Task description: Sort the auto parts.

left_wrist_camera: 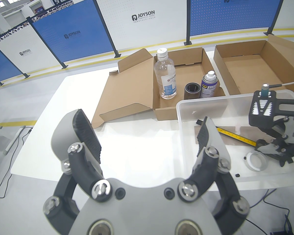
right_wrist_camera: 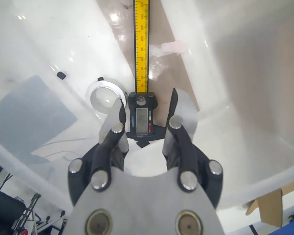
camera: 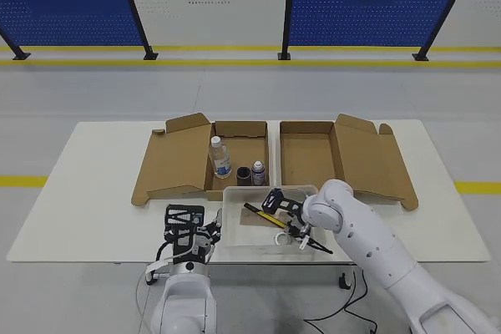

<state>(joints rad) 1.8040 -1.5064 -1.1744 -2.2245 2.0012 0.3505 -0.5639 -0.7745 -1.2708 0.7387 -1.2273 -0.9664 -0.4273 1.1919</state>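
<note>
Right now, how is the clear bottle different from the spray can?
The bottle is see-through, while the can is solid and dark. The bottle is also taller than the can. Both have white caps and stand upright in the same box, with a black cylinder between them.

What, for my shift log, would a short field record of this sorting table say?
left box: open brown cardboard, holds a clear plastic bottle, a black cylinder and a small spray can
right box: open brown cardboard, beside it
bin: clear plastic bin holding a yellow-and-black digital caliper and a silver metal ring
right gripper: open, fingers either side of the caliper's display head
left gripper: open, above the white table beside the bin
</note>
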